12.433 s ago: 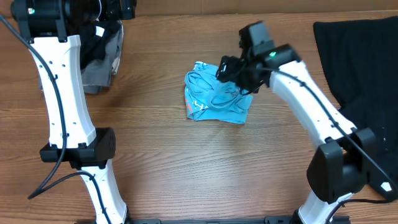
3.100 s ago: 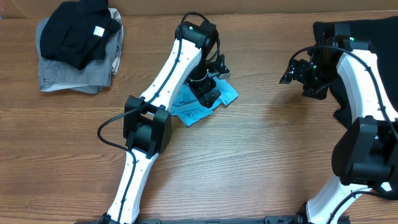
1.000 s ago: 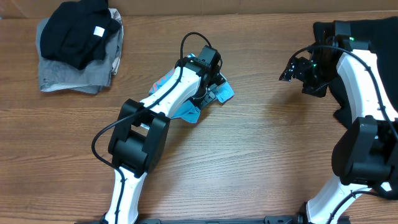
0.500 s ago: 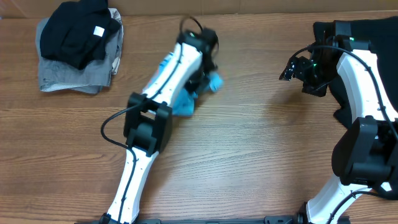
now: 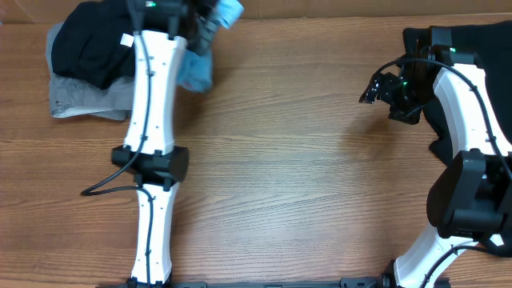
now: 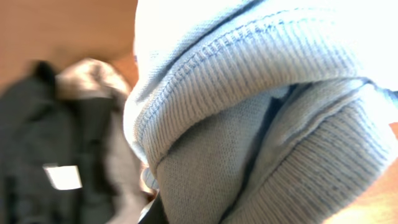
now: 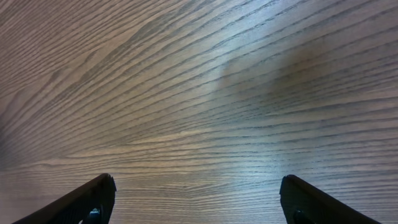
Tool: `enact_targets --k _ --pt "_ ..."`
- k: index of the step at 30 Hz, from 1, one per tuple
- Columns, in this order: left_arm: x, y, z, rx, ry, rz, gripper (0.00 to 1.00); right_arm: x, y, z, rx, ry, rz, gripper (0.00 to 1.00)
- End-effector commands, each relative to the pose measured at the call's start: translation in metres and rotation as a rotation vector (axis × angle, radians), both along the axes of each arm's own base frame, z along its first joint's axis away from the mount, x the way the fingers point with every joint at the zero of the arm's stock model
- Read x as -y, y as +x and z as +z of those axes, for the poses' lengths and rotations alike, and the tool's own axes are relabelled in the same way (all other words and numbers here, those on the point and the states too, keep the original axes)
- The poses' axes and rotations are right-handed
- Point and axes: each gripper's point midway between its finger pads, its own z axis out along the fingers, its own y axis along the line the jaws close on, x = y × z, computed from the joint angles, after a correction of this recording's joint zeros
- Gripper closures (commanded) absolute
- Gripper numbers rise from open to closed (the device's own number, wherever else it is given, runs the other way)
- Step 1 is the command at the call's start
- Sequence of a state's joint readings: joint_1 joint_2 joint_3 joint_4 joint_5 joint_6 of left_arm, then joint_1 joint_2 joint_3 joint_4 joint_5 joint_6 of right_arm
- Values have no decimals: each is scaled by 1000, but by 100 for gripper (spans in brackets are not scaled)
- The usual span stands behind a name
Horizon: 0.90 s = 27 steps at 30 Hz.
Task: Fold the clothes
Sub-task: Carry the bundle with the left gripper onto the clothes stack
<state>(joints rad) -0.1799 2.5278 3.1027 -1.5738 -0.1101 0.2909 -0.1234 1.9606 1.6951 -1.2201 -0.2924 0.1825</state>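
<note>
There, blue T-shirt (image 5: 197, 70) between left fingers (image 5: 202, 22).

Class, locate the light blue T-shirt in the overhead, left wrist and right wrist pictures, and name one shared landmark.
Overhead: the light blue T-shirt is at the top edge, left of centre.
Left wrist: the T-shirt fills most of the frame, centre and right.
Right wrist: not in it; only wooden table.
Landmark: the white tag on the black garment, upper left overhead, lower left in left wrist.
</note>
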Motion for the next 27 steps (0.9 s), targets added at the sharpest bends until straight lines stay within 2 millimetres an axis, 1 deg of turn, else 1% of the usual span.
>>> enact_targets --k 1,5,9,12,16,19,23,27 --pt "-43 3 56 159 30 51 96 0 5 17 52 2 8 12" --pt "-87 11 98 298 127 118 96 -2 4 17 46 11 8 12" --pt "-128 13 141 418 288 138 96 -3 4 17 39 23 -15 12" --pt "-153 16 158 457 392 134 96 -5 4 18 37 39 -24 12" --pt "-181 17 168 486 446 155 96 -10 3 20 36 69 -20 12" --pt "-211 15 174 500 472 209 96 -11 2 19 29 70 -20 12" --pt "-250 10 164 466 482 265 96 -11 -1 19 17 71 -20 12" --pt "-283 8 145 420 468 292 96 -11 -3 19 9 72 -24 12"
